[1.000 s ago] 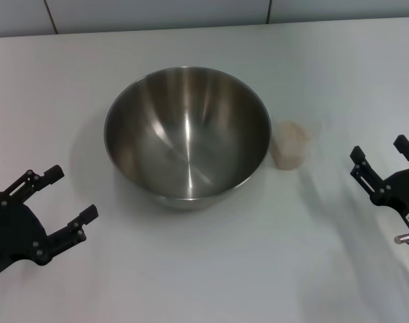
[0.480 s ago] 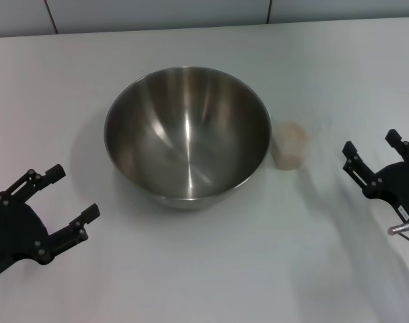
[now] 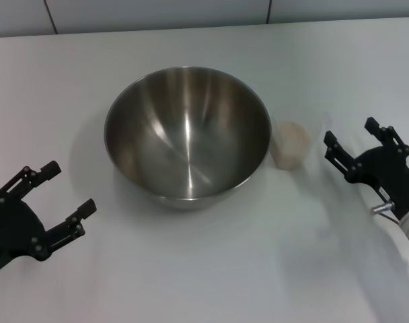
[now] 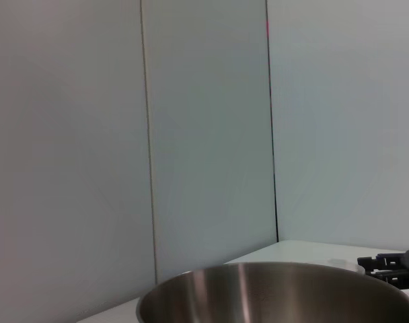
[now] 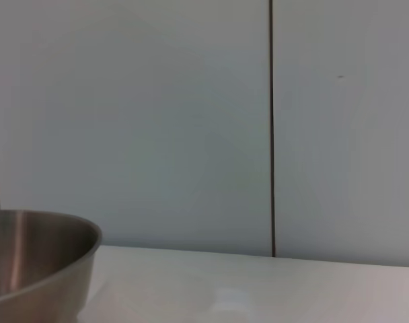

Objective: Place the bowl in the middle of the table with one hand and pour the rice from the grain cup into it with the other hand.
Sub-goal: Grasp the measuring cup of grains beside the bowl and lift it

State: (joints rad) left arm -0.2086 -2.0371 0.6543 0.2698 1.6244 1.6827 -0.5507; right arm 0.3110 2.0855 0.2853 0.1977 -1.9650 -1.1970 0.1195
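the large shiny steel bowl (image 3: 188, 134) sits mid-surface (image 3: 204, 269), the small clear rice-filled grain cup (image 3: 290, 144) just beside it. the right hand (image 3: 356, 147), spread wide, nears the cup and could topple it; the left hand (image 3: 60, 195) waits wide open.

bowl (image 4: 272, 296): steel, fills the lower frame; rim runs as a wide arc, inner wall brushed, with vertical highlights
table (image 4: 305, 250): white strip showing behind the bowl's rim
right pincer (image 4: 391, 264): black, seen far off past the bowl's rim at the frame edge; finger state can't be read from here
wall panels (image 4: 204, 134): pale grey, fill most of the frame, two dark vertical seams
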